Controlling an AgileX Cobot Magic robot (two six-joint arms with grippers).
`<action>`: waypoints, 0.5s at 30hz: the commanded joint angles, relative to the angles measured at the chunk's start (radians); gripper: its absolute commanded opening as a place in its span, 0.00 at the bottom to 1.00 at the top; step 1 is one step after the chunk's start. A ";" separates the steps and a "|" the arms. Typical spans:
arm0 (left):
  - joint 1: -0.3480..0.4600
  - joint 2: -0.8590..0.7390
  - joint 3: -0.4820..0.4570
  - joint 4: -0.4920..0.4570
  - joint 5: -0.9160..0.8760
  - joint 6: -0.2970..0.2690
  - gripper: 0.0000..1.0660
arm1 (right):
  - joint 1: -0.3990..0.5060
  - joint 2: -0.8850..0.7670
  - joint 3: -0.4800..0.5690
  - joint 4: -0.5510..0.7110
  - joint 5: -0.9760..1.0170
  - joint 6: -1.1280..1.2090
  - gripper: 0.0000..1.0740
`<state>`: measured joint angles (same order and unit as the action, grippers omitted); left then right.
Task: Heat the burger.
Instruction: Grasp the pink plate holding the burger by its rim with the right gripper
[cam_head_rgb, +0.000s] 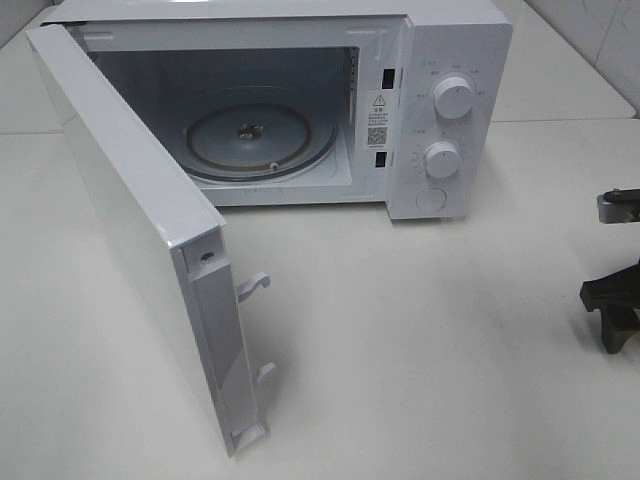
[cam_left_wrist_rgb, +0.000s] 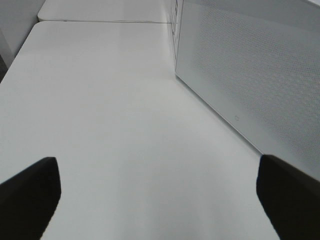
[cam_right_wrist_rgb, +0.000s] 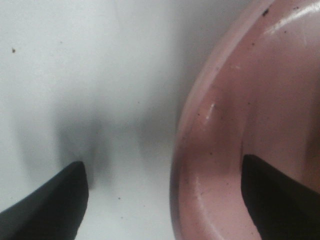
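The burger is out of view. The white microwave (cam_head_rgb: 455, 60) stands at the back with its door (cam_head_rgb: 120, 200) swung wide open toward the front left. Its glass turntable (cam_head_rgb: 258, 140) is bare. My right gripper (cam_head_rgb: 612, 318) is at the far right edge of the table. In the right wrist view the right gripper (cam_right_wrist_rgb: 162, 170) is open and straddles the rim of a pink plate (cam_right_wrist_rgb: 225, 150), one finger over the table and the other over the plate's inside. My left gripper (cam_left_wrist_rgb: 160, 200) is open above bare table beside the door's dotted panel (cam_left_wrist_rgb: 250, 65).
Two round knobs (cam_head_rgb: 453, 97) (cam_head_rgb: 441, 158) and a button sit on the microwave's right panel. Door latches (cam_head_rgb: 252, 287) stick out from the door's free edge. White table (cam_head_rgb: 420, 350) stretches in front of the microwave.
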<state>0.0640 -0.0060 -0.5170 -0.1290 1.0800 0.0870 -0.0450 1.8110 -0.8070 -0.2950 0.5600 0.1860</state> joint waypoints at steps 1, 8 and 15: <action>0.002 -0.015 -0.001 -0.006 -0.009 -0.002 0.96 | -0.004 0.005 -0.003 -0.006 -0.003 0.009 0.70; 0.002 -0.015 -0.001 -0.006 -0.009 -0.002 0.96 | -0.004 0.005 -0.003 -0.018 0.002 0.036 0.42; 0.002 -0.015 -0.001 -0.006 -0.009 -0.002 0.96 | -0.004 0.005 -0.003 -0.050 0.005 0.057 0.16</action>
<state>0.0640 -0.0060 -0.5170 -0.1290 1.0800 0.0870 -0.0460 1.8120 -0.8070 -0.3330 0.5610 0.2350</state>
